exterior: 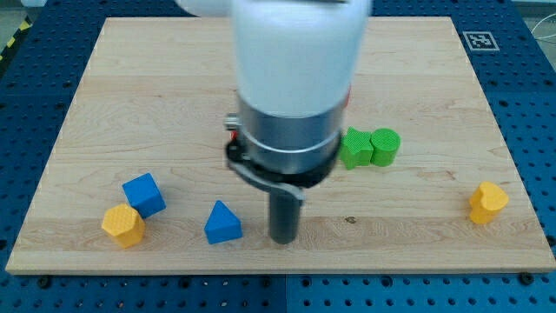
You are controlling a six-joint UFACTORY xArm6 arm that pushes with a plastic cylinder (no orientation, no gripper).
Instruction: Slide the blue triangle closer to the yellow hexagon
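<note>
The blue triangle (223, 223) lies near the view's bottom, left of centre. My tip (283, 239) stands on the board just to the triangle's right, a small gap apart from it. A yellow hexagon (122, 225) sits at the bottom left, left of the triangle. A yellow heart-shaped block (488, 202) sits at the far right. The arm's white and grey body hides the middle of the board.
A blue cube (143, 194) touches the yellow hexagon on its upper right. Two green blocks (369, 147) sit side by side right of the arm. A bit of red (231, 135) peeks out at the arm's left. The wooden board (130, 87) ends close below the blocks.
</note>
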